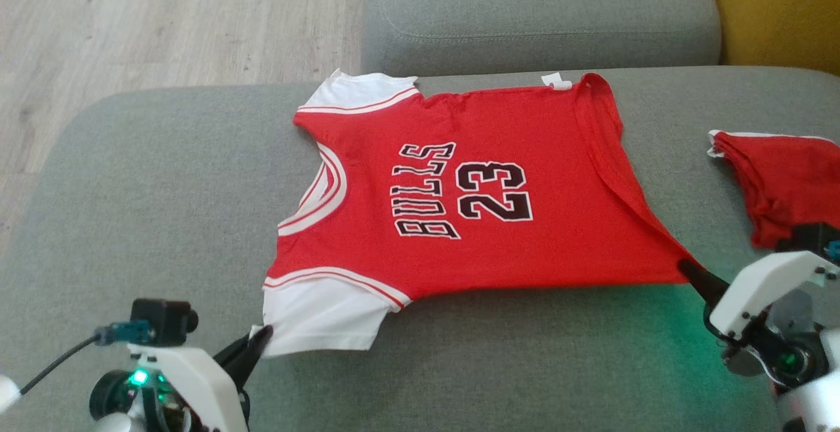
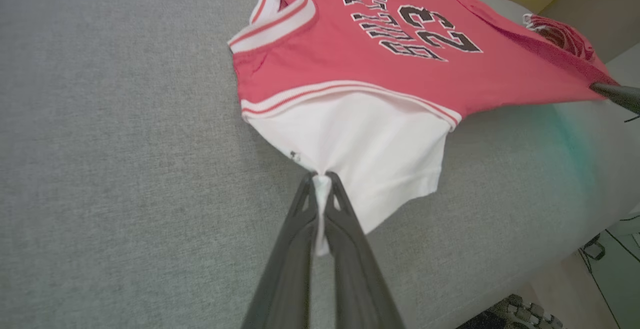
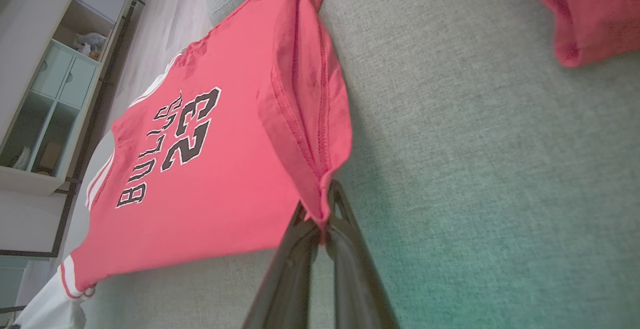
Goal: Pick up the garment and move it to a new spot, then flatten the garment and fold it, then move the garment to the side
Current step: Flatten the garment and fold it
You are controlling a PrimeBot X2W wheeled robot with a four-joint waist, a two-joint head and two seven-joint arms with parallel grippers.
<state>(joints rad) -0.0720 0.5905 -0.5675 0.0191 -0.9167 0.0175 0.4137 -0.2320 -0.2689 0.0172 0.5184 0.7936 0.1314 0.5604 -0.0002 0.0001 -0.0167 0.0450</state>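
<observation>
The garment [image 1: 459,189] is a red jersey with white sleeves and black "BULLS 23" lettering, spread on the grey sofa seat [image 1: 144,209]. My left gripper [image 1: 262,339] is shut on the corner of the near white sleeve [image 2: 360,144], with the cloth pinched between its fingers [image 2: 320,184]. At the lower right, my right gripper [image 1: 686,266] is shut on the near hem corner, where the red fabric [image 3: 310,134] bunches between its fingers [image 3: 322,214]. The near edge is pulled taut and lifted slightly between the two grippers.
A second red garment [image 1: 781,182] lies crumpled at the seat's right edge, close to my right arm. The sofa's back cushion [image 1: 538,18] runs behind the jersey. Wooden floor [image 1: 164,18] lies beyond at the left, and a shelf unit [image 3: 45,94] stands across the room.
</observation>
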